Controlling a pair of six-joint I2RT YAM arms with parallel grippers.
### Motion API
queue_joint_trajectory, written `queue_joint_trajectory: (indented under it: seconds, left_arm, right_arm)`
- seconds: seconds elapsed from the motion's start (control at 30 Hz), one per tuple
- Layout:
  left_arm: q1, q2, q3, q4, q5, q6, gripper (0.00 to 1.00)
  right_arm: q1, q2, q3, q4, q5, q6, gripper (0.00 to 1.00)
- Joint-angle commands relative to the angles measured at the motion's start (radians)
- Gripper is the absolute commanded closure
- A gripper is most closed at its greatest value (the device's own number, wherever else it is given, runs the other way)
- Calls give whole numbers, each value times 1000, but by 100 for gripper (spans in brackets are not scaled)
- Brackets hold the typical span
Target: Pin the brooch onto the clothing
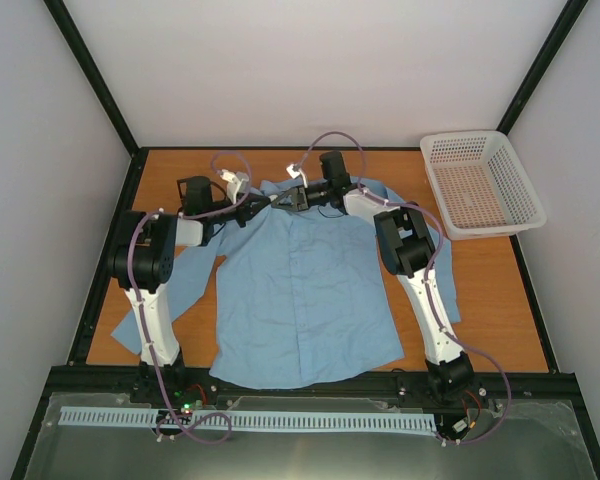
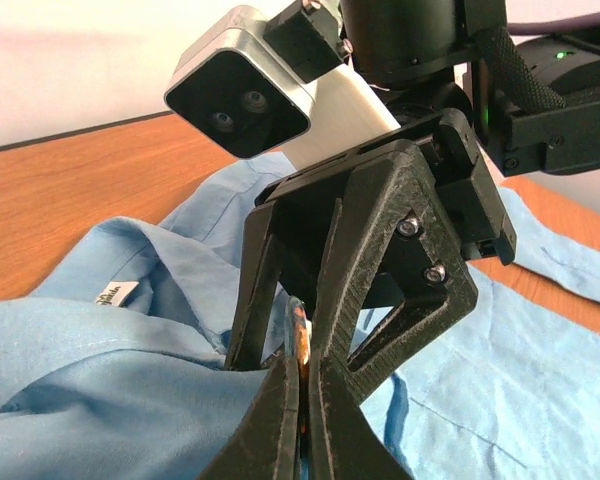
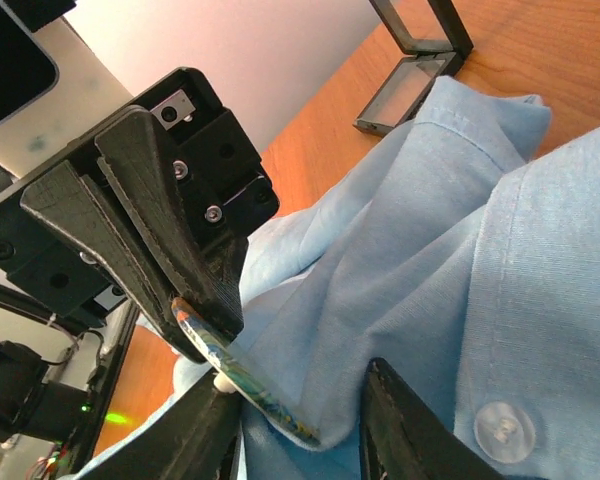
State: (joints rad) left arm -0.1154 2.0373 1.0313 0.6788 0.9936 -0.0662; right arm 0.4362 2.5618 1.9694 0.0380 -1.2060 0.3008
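Left fingers closed on the brooch, gripping its edge at the collar, the 12 o'clock end of the blue shirt spread on the surface; right fingers parted, straddling brooch and cloth from 3 o'clock

matt cloth, ribbed black plastic, smooth wood-look board

the shirt is soft, matt woven cloth with fine creases and stitched seams; its button is glossy, translucent plastic. the left gripper is matt black plastic with fine layered ridges, fixed with shiny metal screws. the brooch shows a glossy, mottled face (what it is made of i cannot tell). the camera housing is smooth and silvery with a glossy black front. the table looks like smooth, low-sheen orange wood, and the basket is white plastic mesh.
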Motion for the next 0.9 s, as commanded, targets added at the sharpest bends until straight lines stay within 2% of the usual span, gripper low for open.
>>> queue_joint_trajectory:
  seconds: [0.0,0.23,0.43,0.57,0.67,0.87]
  left_arm:
    - [-45,-73,-15,-41,98,121,99]
    - [-74,-143,-77,-45,84,271,99]
    - [-127,-168,-68,-135,46,413,99]
    - [-157,-189,-80,-150,-2,475,99]
    - [-170,-202,-97,-140,-15,494,99]
    - [-175,-212,-114,-142,-35,512,99]
  right_arm:
    - [1,37,53,-7,74,14,69]
    - [-1,46,69,-3,101,83,73]
    - [0,50,104,-40,101,100,76]
    - [-1,53,118,-34,126,180,77]
    - [-1,58,117,19,134,276,77]
    - [-5,24,62,99,170,367,74]
